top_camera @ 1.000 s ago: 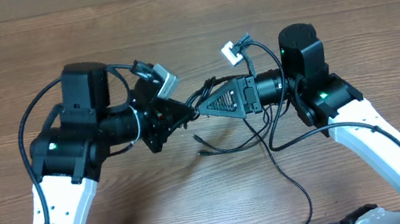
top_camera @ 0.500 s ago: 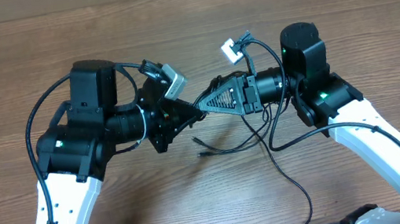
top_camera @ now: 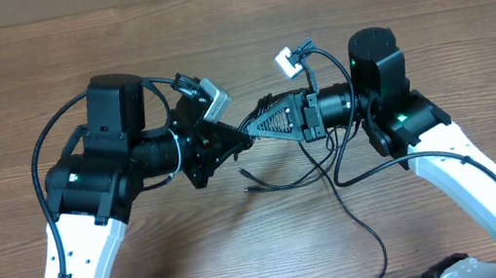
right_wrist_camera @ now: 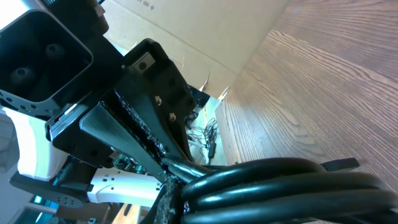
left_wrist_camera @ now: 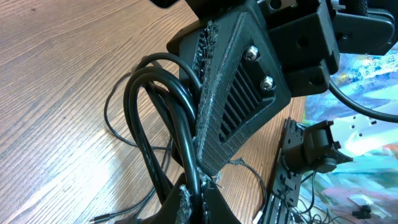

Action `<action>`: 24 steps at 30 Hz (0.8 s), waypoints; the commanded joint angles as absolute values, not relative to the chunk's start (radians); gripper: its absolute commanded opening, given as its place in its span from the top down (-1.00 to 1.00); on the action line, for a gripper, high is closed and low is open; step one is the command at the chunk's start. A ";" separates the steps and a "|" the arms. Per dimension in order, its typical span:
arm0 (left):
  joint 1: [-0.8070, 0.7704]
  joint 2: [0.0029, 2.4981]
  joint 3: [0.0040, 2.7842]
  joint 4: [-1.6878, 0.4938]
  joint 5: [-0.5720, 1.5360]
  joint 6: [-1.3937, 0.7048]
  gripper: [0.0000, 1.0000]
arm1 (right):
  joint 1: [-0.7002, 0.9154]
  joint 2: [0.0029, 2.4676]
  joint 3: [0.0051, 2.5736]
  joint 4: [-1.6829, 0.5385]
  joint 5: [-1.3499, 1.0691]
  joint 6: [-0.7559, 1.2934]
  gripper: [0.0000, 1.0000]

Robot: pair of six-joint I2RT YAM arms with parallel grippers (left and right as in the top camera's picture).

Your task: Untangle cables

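The cables (top_camera: 286,183) are thin black cords lying in loose curves on the wooden table under both arms, one strand trailing toward the front edge (top_camera: 368,231). Above the table's middle my left gripper (top_camera: 241,139) and right gripper (top_camera: 255,130) meet tip to tip. In the left wrist view my left gripper (left_wrist_camera: 196,204) is shut on a doubled loop of cables (left_wrist_camera: 147,118), with the right gripper's ribbed finger (left_wrist_camera: 239,102) pressed against the same loop. In the right wrist view my right gripper (right_wrist_camera: 186,200) is shut on the bundled cables (right_wrist_camera: 280,183).
A small plug end (top_camera: 250,190) lies on the table below the grippers. A cardboard wall (right_wrist_camera: 205,37) stands along the far edge. A black rail (left_wrist_camera: 292,171) with more cords runs along the front edge.
My right gripper has closed from open onto the cables. The left arm shifted slightly right toward it, then held still, staying shut.
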State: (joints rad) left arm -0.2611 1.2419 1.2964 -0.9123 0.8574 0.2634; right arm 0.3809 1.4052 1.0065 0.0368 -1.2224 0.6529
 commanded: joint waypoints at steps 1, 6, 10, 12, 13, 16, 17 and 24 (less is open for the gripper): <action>-0.268 1.239 1.312 -0.904 0.854 0.265 0.92 | 0.387 1.399 1.007 0.040 -1.221 0.653 0.92; -0.268 1.239 1.312 -0.900 0.700 0.136 0.92 | 0.387 1.399 1.007 0.040 -1.257 0.644 0.92; -0.268 1.239 1.312 -0.901 0.582 0.034 0.92 | 0.386 1.399 1.007 0.040 -1.262 0.637 0.92; -0.268 1.239 1.312 -0.900 0.557 0.012 0.92 | 0.386 1.399 1.007 0.040 -1.271 0.630 0.92; -0.268 1.239 1.312 -0.900 0.553 0.010 0.92 | 0.386 1.399 1.007 0.040 -1.279 0.619 0.93; -0.268 1.239 1.312 -0.900 0.551 0.011 0.92 | 0.386 1.399 1.007 0.040 -1.286 0.619 0.92; -0.268 1.239 1.312 -0.900 0.550 0.011 0.91 | 0.386 1.399 1.007 0.040 -1.287 0.619 0.92; -0.268 1.239 1.312 -0.916 0.455 0.011 0.92 | 0.386 1.399 1.007 0.069 -1.359 0.619 0.92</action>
